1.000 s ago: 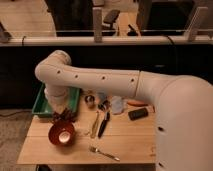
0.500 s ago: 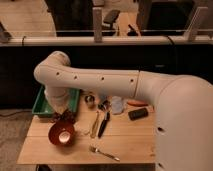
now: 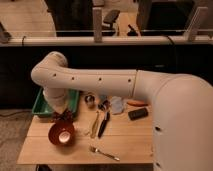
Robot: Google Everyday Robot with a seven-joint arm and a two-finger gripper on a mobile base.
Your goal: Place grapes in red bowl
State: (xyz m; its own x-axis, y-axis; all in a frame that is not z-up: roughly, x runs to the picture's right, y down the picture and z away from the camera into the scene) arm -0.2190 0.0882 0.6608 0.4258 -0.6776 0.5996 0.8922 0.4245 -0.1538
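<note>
The red bowl sits on the wooden table at the front left, and its pale inside bottom shows. My gripper hangs from the white arm just above the bowl's far rim. It is shut on the grapes, a small dark reddish clump at its tip. The grapes are held over the bowl's back edge, partly hidden by the wrist.
A green tray lies behind the bowl at the table's left. A metal cup, a pale cup, an orange item and a dark block stand at the back. Two long utensils and a fork lie mid-table.
</note>
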